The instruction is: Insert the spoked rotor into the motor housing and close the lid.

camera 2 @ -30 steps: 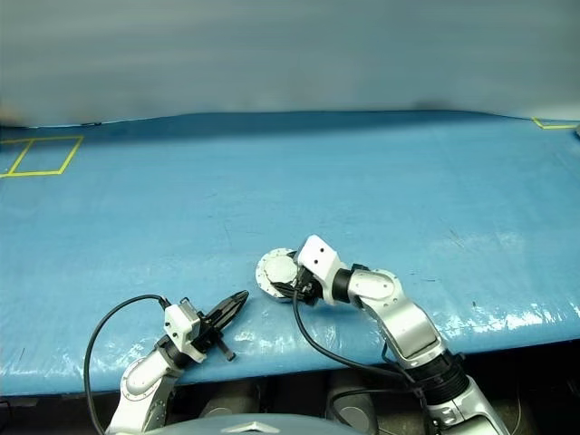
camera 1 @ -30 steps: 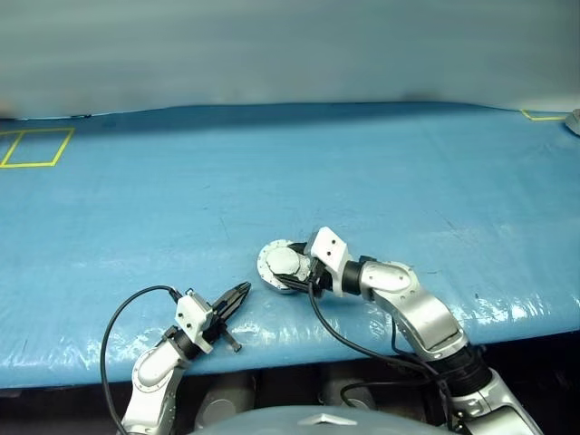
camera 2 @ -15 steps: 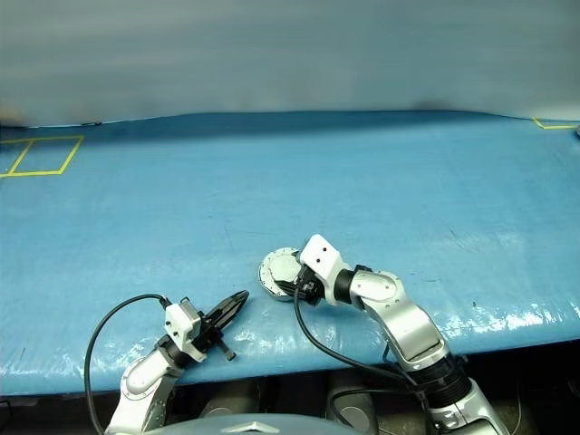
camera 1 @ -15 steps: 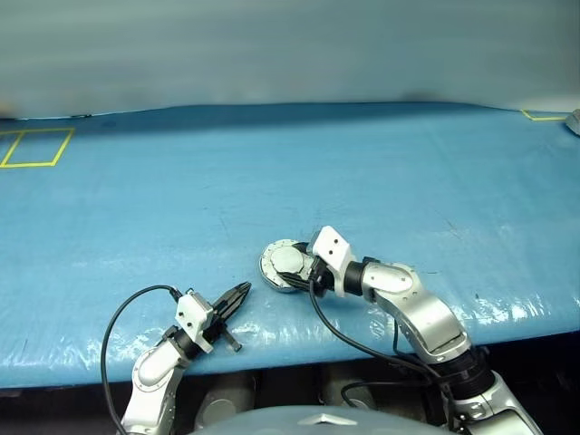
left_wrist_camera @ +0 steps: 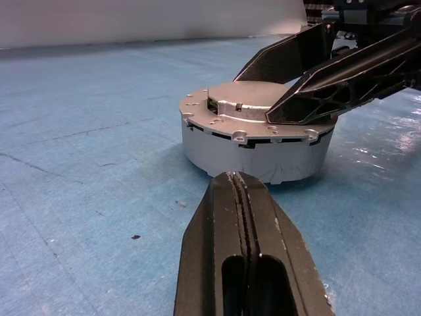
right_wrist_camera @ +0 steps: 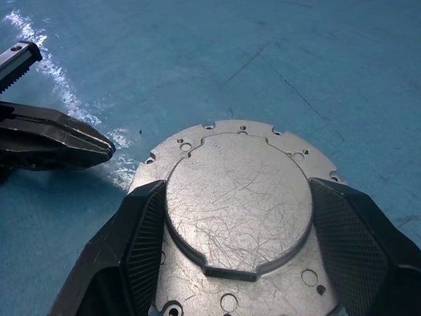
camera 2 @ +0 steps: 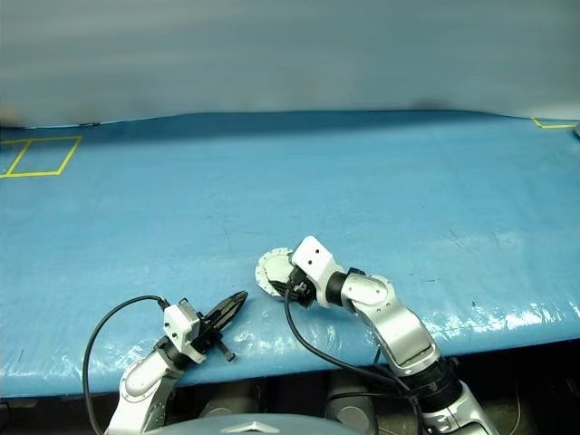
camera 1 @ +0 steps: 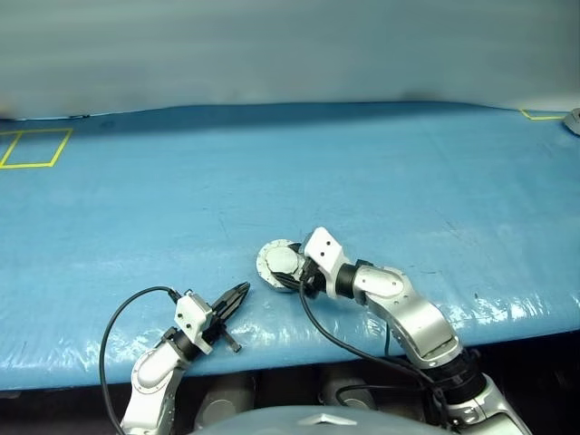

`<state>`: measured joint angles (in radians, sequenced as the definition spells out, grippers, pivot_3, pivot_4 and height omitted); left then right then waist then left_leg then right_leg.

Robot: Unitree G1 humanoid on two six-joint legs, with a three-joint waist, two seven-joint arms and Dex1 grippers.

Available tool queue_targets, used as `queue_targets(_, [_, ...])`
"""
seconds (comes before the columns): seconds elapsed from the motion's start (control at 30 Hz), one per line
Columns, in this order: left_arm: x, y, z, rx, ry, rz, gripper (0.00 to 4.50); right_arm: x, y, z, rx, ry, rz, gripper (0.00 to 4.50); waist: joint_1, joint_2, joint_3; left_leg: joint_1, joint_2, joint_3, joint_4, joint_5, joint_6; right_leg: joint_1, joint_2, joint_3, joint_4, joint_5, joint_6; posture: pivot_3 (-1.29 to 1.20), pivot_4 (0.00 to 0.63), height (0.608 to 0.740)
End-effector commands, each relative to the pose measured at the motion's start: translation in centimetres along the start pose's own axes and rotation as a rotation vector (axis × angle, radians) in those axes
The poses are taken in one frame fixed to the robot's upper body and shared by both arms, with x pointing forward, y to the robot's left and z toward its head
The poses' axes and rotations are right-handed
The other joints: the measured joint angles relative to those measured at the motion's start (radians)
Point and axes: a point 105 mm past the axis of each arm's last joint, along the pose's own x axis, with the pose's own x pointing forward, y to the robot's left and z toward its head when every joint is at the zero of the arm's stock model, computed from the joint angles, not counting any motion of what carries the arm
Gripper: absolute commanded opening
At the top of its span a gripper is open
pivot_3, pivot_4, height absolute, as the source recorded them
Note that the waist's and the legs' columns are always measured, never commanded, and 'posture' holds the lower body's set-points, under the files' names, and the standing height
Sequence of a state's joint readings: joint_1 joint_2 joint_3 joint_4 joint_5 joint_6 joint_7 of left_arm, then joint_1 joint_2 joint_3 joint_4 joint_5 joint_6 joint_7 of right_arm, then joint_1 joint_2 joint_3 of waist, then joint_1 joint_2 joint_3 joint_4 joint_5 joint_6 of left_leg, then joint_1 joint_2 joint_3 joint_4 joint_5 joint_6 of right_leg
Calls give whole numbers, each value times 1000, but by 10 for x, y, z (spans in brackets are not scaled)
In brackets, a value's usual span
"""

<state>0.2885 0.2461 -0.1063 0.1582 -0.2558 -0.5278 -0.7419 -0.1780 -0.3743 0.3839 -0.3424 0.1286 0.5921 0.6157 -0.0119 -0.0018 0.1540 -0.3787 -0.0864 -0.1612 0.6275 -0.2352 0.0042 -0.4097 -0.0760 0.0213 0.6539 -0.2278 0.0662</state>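
- Lid [right_wrist_camera: 237,197] of plain scratched grey metal sits on top of the motor housing [left_wrist_camera: 256,148], and the right hand [right_wrist_camera: 237,217] straddles it with its two black fingers spread wide, one on each side of the raised round centre, apparently resting against or just above the flat rim.
- From the left wrist view those same fingers [left_wrist_camera: 342,79] lie across the top of the assembly, so the hand seems to be pressing or steadying the lid, not lifting it; whether it truly grips cannot be told.
- Judged from the flush stack, the spoked rotor is probably already inside, though it is hidden; the closing looks nearly done.
- Risk one: if the right hand pulls away at a slant, a finger could catch the step around the raised centre and drag the lid askew or tip the whole housing.
- Risk two: the lid may not be fully seated all round; a narrow dark seam shows under its rim, and pushing on one side only could cock it.
- Left hand [camera 1: 234,297] is clenched shut and empty, pointing at the housing from just beside it without touching, so nothing braces the housing against sliding.
- Outward, the blue tabletop [camera 1: 381,172] is slick and glossy near its front edge, and the assembly stands close to that edge; a sideways shove could send it skating toward the drop.
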Motion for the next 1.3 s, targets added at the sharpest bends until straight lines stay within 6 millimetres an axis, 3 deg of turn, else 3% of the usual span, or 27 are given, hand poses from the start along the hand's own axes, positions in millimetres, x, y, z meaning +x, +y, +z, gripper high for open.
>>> queue_targets(0.03, [-2, -2, -2, -8, 17, 0, 0, -1, 4, 5, -5, -5, 44, 3039, 0, 0, 0, 0, 0, 0, 0, 0, 0, 0, 0, 0, 0, 0, 0, 0, 150, 740])
queue_targets(0.9, [2, -1, -3, -8, 17, -6, 0, -2, -12, -18, -27, 76, 21, 3039, 1, 2, -2, 0, 0, -3, -1, 0, 1, 2, 0, -3, -8, 2, 3, 0, 150, 740])
queue_targets(1.3, [13, -5, 14, 5, 0, -17, 0, -6, -14, -26, -55, 140, 31, 3039, 2, 3, -5, 0, -1, -3, 0, -1, 1, 2, 0, -3, -9, 2, 4, 0, 150, 740])
